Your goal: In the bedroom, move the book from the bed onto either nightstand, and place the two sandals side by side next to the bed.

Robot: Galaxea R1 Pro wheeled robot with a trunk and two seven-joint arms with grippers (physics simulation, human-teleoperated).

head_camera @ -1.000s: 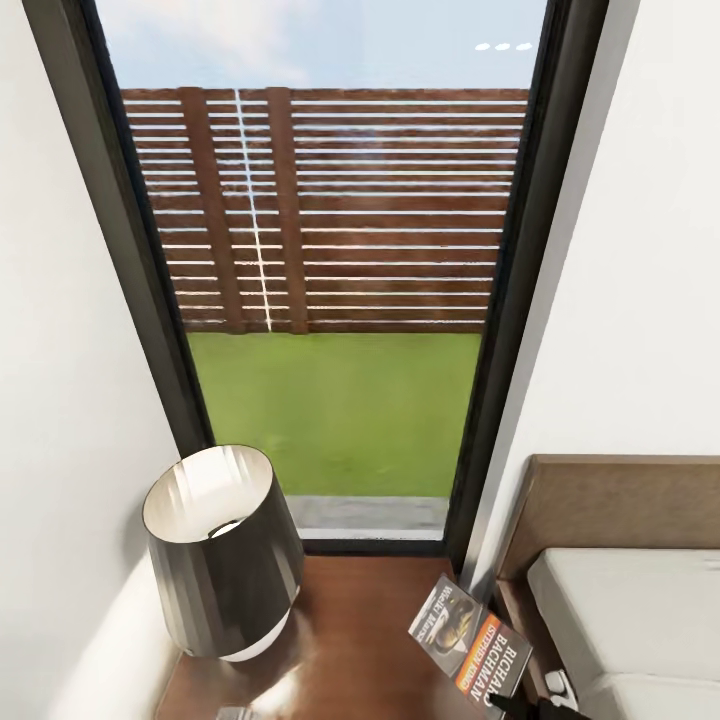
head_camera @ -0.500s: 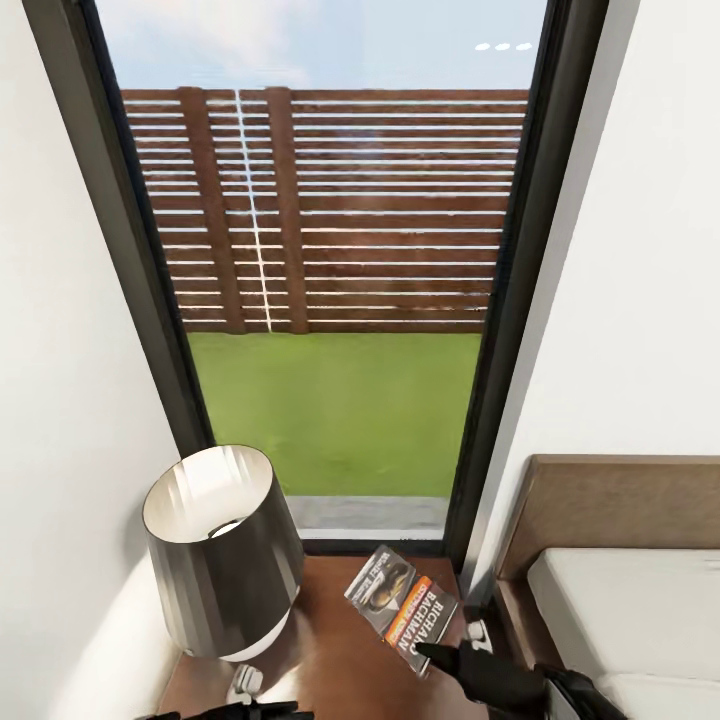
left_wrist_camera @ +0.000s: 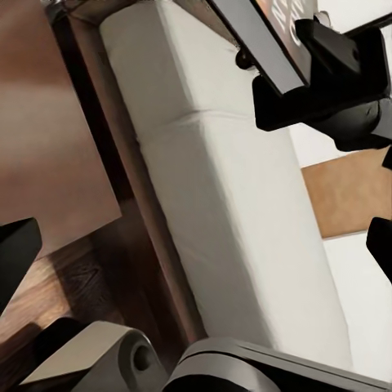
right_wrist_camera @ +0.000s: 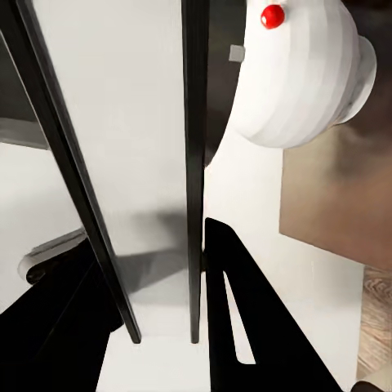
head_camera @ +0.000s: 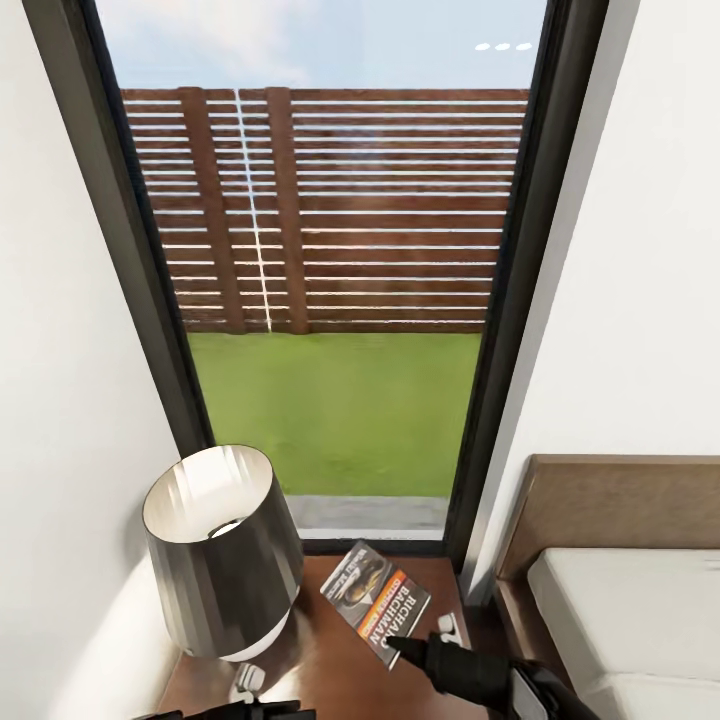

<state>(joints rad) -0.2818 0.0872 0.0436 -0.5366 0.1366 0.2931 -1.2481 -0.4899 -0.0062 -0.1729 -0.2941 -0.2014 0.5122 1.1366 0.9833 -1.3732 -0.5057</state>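
Nightstand [head_camera: 340, 660]: glossy brown top beside lamp [head_camera: 222, 555].
Book [head_camera: 375, 602]: above nightstand, pinched by right gripper [head_camera: 400, 648].
Left gripper: open.

Three cameras around the bed corner

The head camera looks down at the nightstand [head_camera: 340, 660] and window [head_camera: 330, 280]; the left wrist camera looks closely along the bed [left_wrist_camera: 237, 204] (both show it); the right wrist camera faces the lamp [right_wrist_camera: 298, 73].

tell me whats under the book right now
The nightstand's glossy brown top lies below the book, which the right gripper pinches by one edge. Contact underneath is hidden.
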